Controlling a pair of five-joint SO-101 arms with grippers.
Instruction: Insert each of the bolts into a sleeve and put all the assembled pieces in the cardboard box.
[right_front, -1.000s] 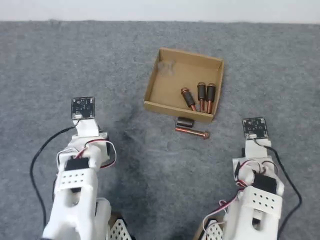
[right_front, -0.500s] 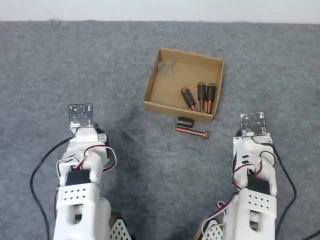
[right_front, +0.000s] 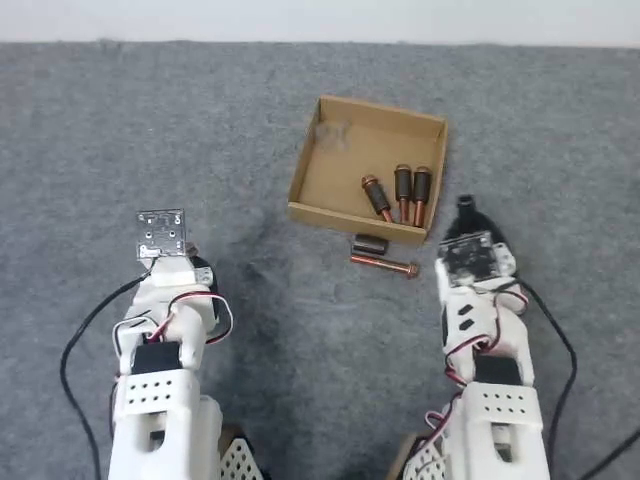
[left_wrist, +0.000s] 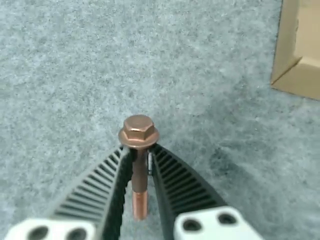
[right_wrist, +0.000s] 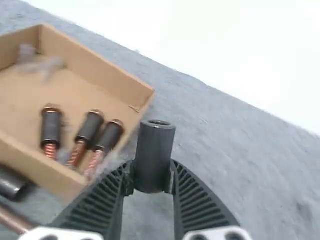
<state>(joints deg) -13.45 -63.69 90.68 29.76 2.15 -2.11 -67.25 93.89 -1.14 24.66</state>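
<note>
Bolt (left_wrist: 138, 133) clamped in left pincer (left_wrist: 139, 150) | sleeve (right_wrist: 155, 147) clamped in right pincer (right_wrist: 151, 172)

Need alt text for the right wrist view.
The right gripper is shut on a dark sleeve. Behind it, the cardboard box holds three assembled pieces, with a loose sleeve lying outside its near wall.

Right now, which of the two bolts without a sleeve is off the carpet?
The bolt clamped in the left arm's jaws, hex head beyond their tips. The other bare bolt lies on the carpet beside the cardboard box.
</note>
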